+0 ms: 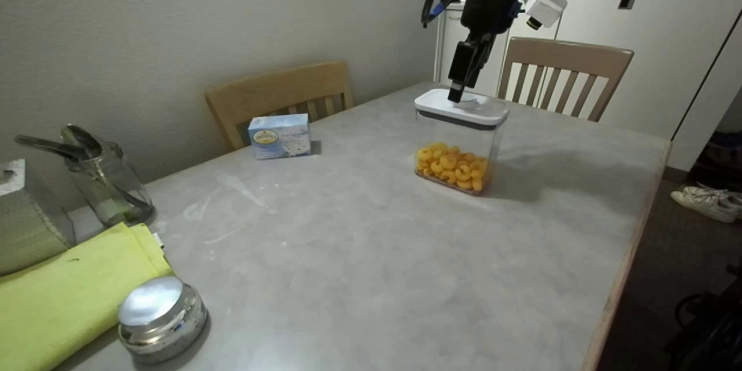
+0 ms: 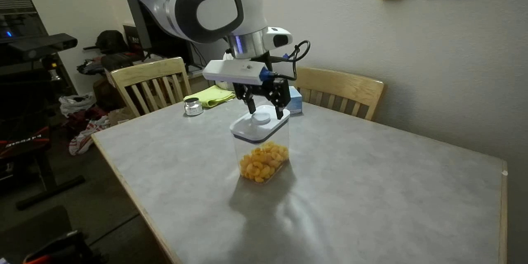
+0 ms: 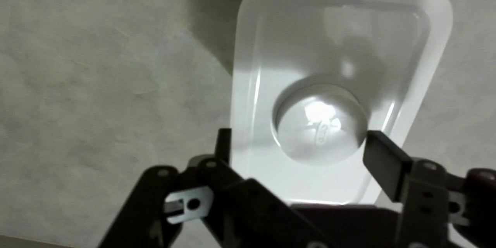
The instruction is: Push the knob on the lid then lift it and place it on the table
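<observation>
The white lid [image 1: 433, 103] sits on a clear container of yellow pasta; it also shows in an exterior view [image 2: 247, 128] and the wrist view [image 3: 263, 46]. The round knob [image 3: 321, 128] at the lid's centre stands raised above the lid's surface; it also shows in an exterior view [image 2: 261, 118]. My gripper [image 2: 266, 114] is open and points down over the lid. Its fingers are spread on either side of the knob in the wrist view [image 3: 297, 143]. Whether a fingertip touches the lid or knob is unclear. The container stands on the grey table [image 1: 348, 255].
A blue-white tea box [image 1: 280, 137] stands near the wall side. A silver jar [image 1: 162, 319], a yellow cloth [image 1: 81, 295] and a glass jar with cutlery [image 1: 113, 185] are at the table's far end from the container. Wooden chairs [image 2: 338, 90] stand along the edges.
</observation>
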Robot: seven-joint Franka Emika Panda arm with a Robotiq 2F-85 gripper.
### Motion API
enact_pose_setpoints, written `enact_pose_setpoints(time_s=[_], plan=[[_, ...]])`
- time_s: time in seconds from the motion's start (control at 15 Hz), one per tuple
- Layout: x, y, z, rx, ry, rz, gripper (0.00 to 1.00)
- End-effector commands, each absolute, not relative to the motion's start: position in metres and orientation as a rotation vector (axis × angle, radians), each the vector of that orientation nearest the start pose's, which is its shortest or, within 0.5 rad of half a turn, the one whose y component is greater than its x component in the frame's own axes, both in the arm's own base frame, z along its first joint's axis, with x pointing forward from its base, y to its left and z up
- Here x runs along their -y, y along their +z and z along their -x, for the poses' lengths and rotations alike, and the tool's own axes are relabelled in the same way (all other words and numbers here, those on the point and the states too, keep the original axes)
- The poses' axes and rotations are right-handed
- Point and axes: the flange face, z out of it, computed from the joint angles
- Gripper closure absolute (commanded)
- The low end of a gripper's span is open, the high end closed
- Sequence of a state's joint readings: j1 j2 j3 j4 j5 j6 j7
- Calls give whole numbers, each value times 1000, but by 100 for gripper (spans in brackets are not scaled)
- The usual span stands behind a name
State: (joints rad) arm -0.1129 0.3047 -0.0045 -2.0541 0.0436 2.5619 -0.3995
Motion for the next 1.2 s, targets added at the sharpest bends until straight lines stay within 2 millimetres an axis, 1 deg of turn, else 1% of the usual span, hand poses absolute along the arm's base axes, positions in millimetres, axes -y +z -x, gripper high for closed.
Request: enact_pose_setpoints(time_s=[0.0,0.07,0.13,0.2,0.27,0.33,0.4,0.6,0.67,0.87,1.13], plan=[[74,302,-615,366,-344,3124,34],[74,302,-615,364,-343,3122,32],[73,302,-615,363,-340,3120,42],[72,301,-615,361,-336,3117,46],[72,300,-615,359,-331,3115,45],[71,299,-615,358,-327,3115,49],[70,299,-615,358,-323,3112,50],[70,300,-616,353,-312,3119,58],[70,301,-615,345,-305,3127,71],[67,313,-616,325,-324,3130,71],[62,332,-616,344,-343,3146,71]])
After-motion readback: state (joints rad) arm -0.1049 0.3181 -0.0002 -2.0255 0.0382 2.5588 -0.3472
